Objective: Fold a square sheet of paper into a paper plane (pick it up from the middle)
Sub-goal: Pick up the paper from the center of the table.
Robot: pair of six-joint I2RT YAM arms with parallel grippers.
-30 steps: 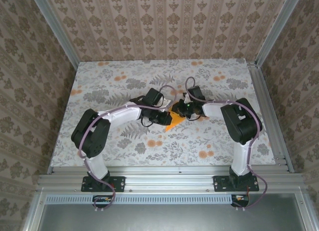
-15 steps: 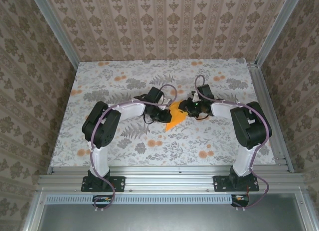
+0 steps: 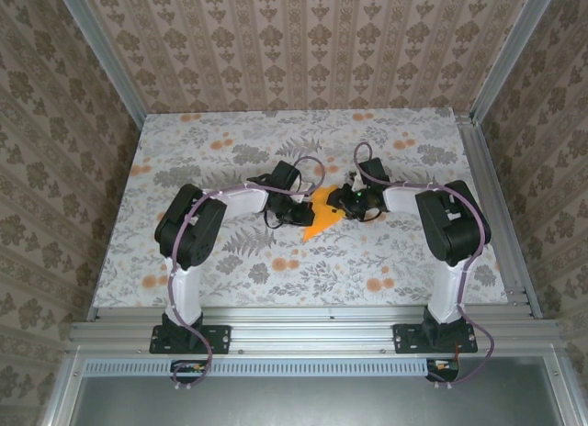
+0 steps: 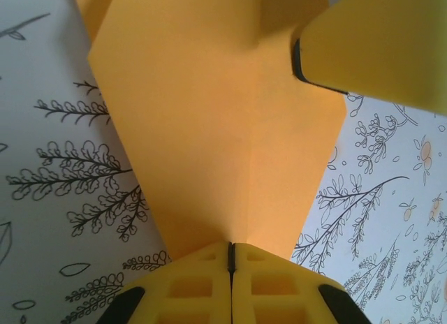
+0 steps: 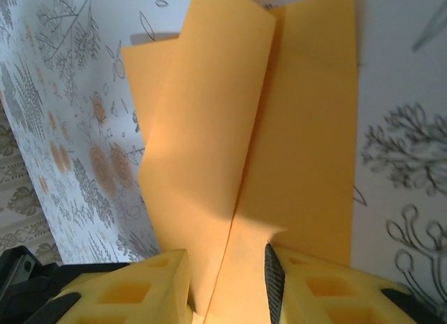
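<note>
Two grippers meet over the middle of the flowered cloth in the overhead view, just above the centre of the frame. Between them is the orange paper, folded into a wedge whose point aims toward the lower left of the frame. The left gripper comes in from the left and sits at the paper's left edge. The right gripper comes in from the right and sits at its upper right edge.

In the left wrist view the left gripper's two yellow fingers are pressed together at the bottom centre of the frame with no gap between them. The near edge of the paper runs into the seam where they meet, so this gripper is clamped on the paper. From there the paper spreads upward across the middle of the frame, with a crease running up its centre. A yellow finger of the other gripper shows at the upper right, over the paper's far corner.

In the right wrist view the right gripper's fingers stand apart at the bottom of the frame, partly open. A raised flap of the paper passes up through the gap between them. Whether either finger touches it cannot be told. The rest of the paper reaches toward the top of the frame over the cloth.
</note>
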